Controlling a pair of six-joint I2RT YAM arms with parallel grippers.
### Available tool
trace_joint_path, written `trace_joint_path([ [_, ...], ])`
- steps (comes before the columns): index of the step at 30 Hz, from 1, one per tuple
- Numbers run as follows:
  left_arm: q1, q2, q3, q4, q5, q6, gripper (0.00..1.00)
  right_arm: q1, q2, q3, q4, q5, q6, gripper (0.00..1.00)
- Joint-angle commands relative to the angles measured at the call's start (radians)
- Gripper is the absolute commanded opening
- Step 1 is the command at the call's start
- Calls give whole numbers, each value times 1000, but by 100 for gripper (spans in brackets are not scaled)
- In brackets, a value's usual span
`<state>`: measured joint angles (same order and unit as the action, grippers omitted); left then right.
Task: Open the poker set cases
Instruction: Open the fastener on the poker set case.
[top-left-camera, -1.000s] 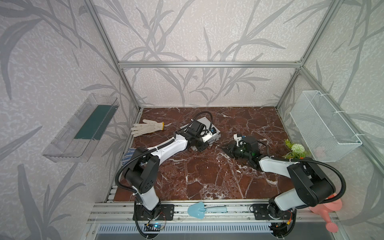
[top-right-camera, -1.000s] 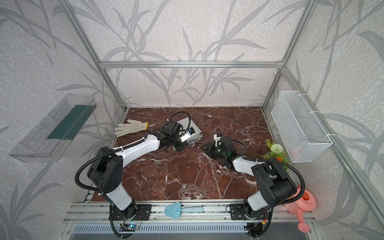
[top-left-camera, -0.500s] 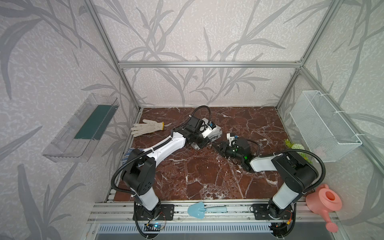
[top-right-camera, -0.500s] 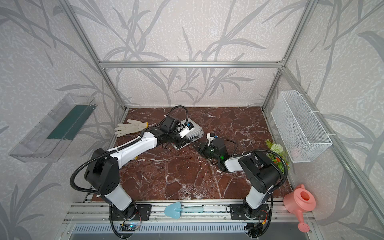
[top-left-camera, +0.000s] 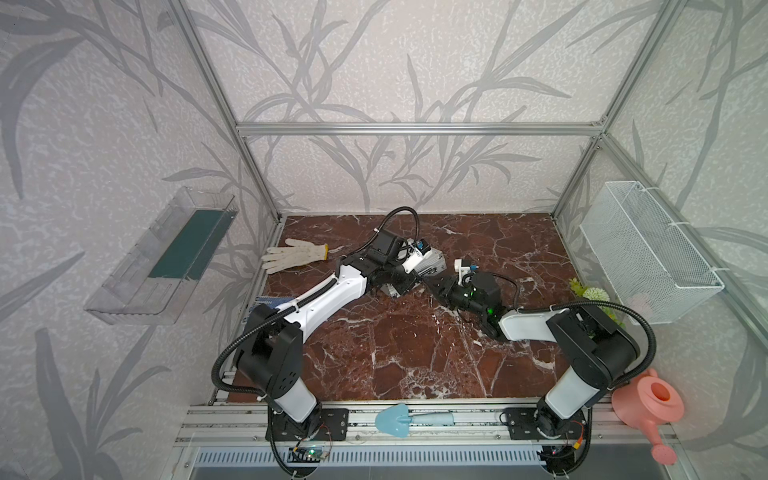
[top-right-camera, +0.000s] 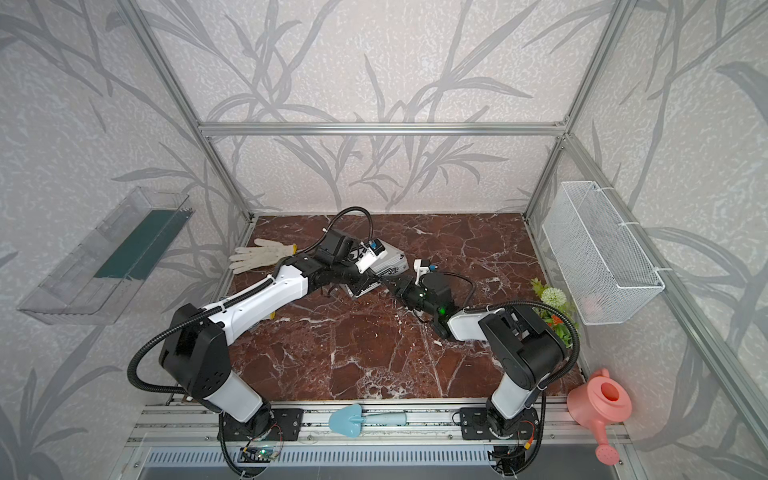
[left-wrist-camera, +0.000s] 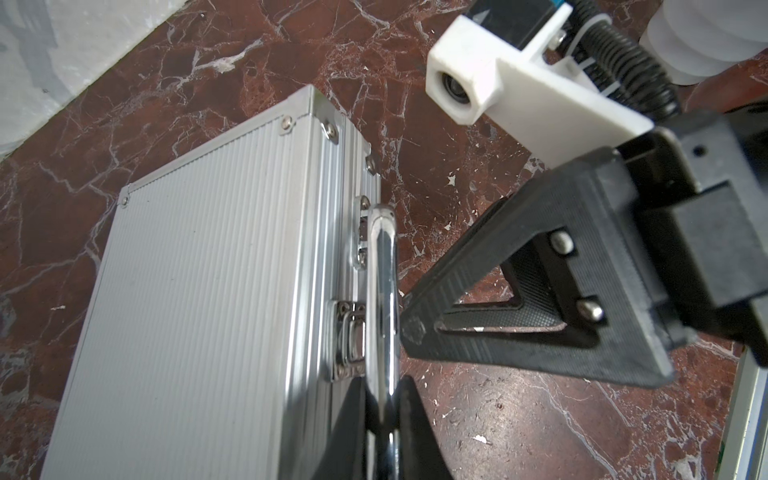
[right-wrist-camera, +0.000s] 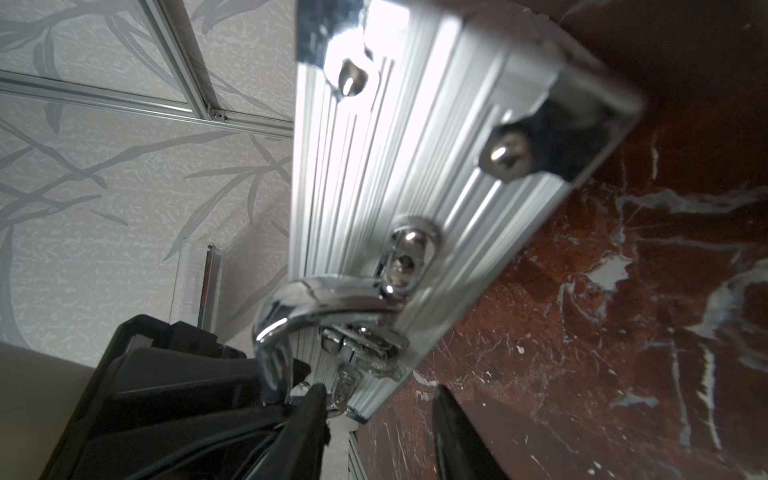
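The poker set case (left-wrist-camera: 208, 291) is a ribbed silver aluminium case on the marble floor, lid closed. It is partly under my left wrist in both top views (top-left-camera: 432, 262) (top-right-camera: 390, 262). My left gripper (left-wrist-camera: 382, 399) is shut on its chrome handle (left-wrist-camera: 381, 282). My right gripper (right-wrist-camera: 378, 415) is open, at the case's raised front edge near the latch (right-wrist-camera: 361, 345). One of its fingers (right-wrist-camera: 307, 424) lies beside the handle (right-wrist-camera: 291, 316), with nothing between the jaws. In a top view the right gripper (top-left-camera: 430, 283) nearly meets the left gripper (top-left-camera: 402, 280).
A white glove (top-left-camera: 295, 255) lies at the back left. A blue trowel (top-left-camera: 399, 419) rests on the front rail, and a pink watering can (top-left-camera: 650, 405) stands front right. A wire basket (top-left-camera: 648, 257) hangs on the right wall above a plant (top-left-camera: 594, 295). A clear shelf (top-left-camera: 162, 257) hangs on the left wall.
My right arm has swung left up to the case's front edge and its jaws have widened. My left gripper has kept hold of the handle and raised the case's front edge.
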<state>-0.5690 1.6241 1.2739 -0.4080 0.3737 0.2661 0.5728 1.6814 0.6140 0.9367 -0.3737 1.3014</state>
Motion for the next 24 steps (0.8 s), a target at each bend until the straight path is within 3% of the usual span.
trace_joint_path([
  [1,-10,-74,15,112,56,-19,0,17,-14,26,-10,27,-1,42],
  [24,-30,-67,11,109,65,-30,0,30,44,62,30,59,13,35],
])
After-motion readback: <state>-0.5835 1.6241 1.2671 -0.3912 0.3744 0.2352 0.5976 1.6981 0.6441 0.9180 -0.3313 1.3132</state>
